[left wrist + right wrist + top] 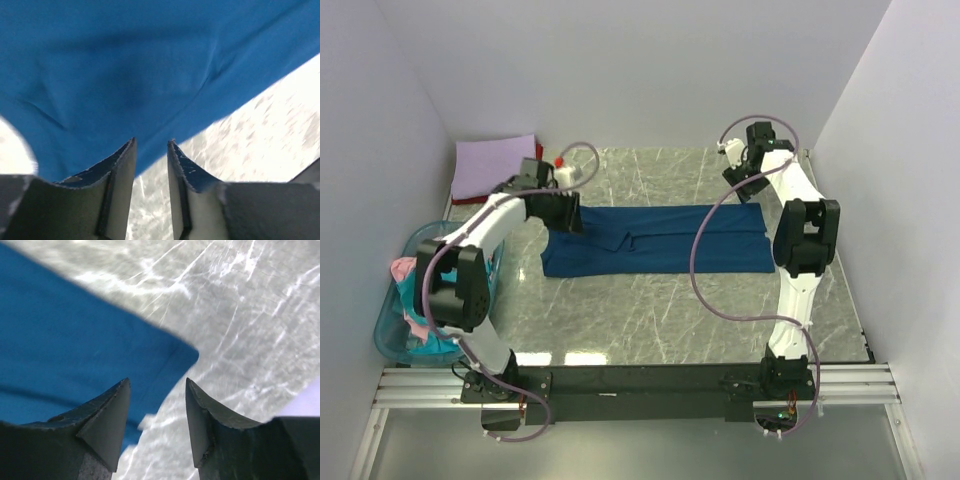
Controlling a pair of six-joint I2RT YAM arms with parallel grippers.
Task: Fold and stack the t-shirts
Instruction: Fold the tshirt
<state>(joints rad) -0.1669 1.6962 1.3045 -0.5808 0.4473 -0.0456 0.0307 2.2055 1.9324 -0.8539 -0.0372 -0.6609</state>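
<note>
Translucent blue plastic, that was the basket [386, 338] at the table's [650, 310] left edge beside my left arm's base, and it held a heap of cloth: a pink t-shirt [402, 268] spilling over the far rim and a teal t-shirt [438, 346] bunched lower down. In the far left corner a lavender t-shirt [495, 165] lay folded flat on the marble, with a sliver of red [463, 201] showing under its near edge; I could not tell what that red piece was. The dark blue t-shirt [655, 240] lay spread as a long band across the middle of the table. My left gripper [151, 142] hung over its left end with the fingers a little apart, no cloth between them, the shirt's edge just past the tips. My right gripper [157, 382] stood at the shirt's far right corner, fingers wider apart and likewise holding nothing.
</note>
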